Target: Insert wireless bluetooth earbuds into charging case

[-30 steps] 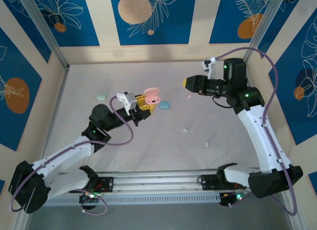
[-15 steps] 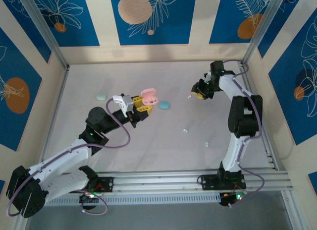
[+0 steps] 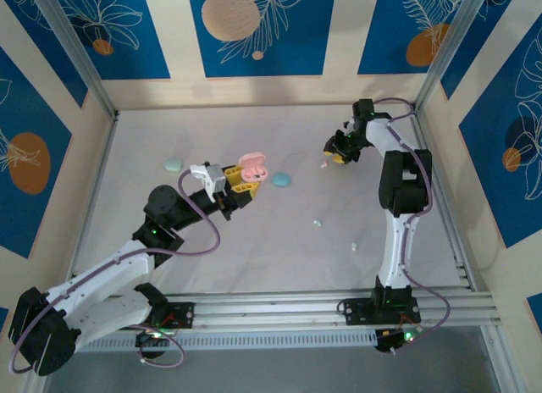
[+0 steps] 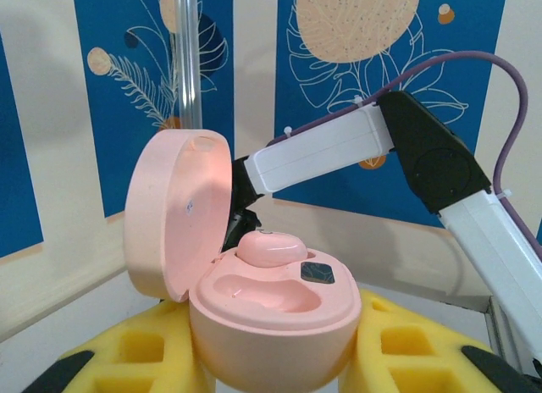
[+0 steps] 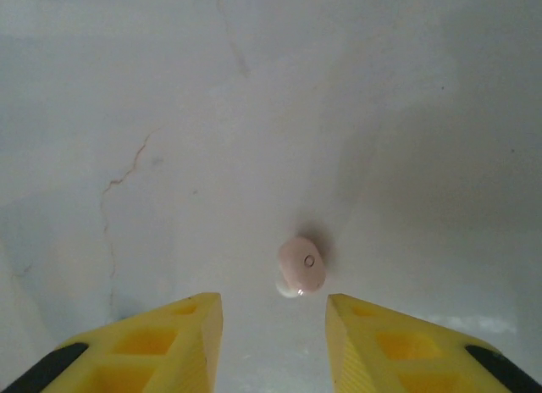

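Seen from above, the left claw [image 3: 246, 180] clamps the open pink case [image 3: 254, 165] while the right claw [image 3: 333, 153] dips to the table [image 3: 254, 257]; left wrist camera — one seated earbud [image 4: 269, 247], one empty socket [image 4: 258, 293]; right wrist camera — parted jaws flank the loose earbud [image 5: 302, 266], not yet gripped.

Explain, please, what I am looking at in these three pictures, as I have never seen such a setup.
These are two robot arms bolted at the near edge of a table, each ending in a two-fingered tool with yellow fingers. The overhead picture comes from a fixed camera above and behind them; the other two come from cameras on the wrists. The left tool grips an open pink charging case, with one pink earbud seated and the pocket beside it empty. The right tool is open, facing a loose pink earbud on the table just ahead of its fingers. A blue case, a mint case and two more tiny earbuds also lie there.
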